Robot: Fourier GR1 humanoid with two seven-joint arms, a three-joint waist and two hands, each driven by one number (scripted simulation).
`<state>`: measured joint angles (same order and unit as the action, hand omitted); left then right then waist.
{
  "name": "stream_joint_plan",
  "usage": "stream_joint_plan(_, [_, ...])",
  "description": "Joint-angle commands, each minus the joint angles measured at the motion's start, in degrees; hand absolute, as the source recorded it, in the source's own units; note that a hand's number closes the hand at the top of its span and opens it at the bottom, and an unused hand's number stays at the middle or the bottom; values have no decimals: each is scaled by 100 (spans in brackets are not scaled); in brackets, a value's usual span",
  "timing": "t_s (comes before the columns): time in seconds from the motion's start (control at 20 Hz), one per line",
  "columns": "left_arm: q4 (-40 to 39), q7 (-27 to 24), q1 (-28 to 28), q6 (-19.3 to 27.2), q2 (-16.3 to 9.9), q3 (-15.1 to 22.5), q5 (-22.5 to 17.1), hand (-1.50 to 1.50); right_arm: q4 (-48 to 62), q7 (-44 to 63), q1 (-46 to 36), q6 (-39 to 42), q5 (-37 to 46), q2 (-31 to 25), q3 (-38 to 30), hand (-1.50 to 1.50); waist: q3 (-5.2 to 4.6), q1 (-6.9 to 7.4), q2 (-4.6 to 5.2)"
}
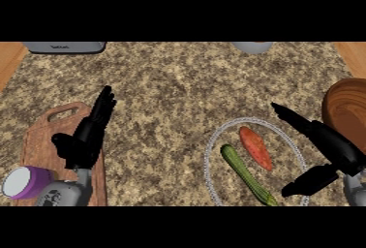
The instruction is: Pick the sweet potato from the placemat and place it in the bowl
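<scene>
An orange-red sweet potato [255, 147] lies on a round, granite-patterned placemat [216, 145] with a pale rim, right of centre. A green cucumber [247, 175] lies beside it on the same mat, to its left. The brown wooden bowl [346, 114] is cut off by the right edge. My right hand [325, 143] hovers open just right of the sweet potato, fingers straight and pointing up-left, thumb hanging low. My left hand [89, 133] rests open at the left, fingers up, over a wooden cutting board.
The wooden cutting board [43, 140] lies at the left. A purple cup [25, 182] stands at the lower left. A grey appliance [64, 47] and a grey vessel [251, 46] stand at the counter's far edge.
</scene>
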<state>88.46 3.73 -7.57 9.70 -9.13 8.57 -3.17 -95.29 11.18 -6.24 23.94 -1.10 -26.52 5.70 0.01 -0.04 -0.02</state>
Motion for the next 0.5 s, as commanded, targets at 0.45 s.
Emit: stream_joint_plan(0.45, [9, -11, 116, -315, 257, -218, 212, 0, 220, 270, 178, 504, -42, 712, -422, -150, -1, 3, 0])
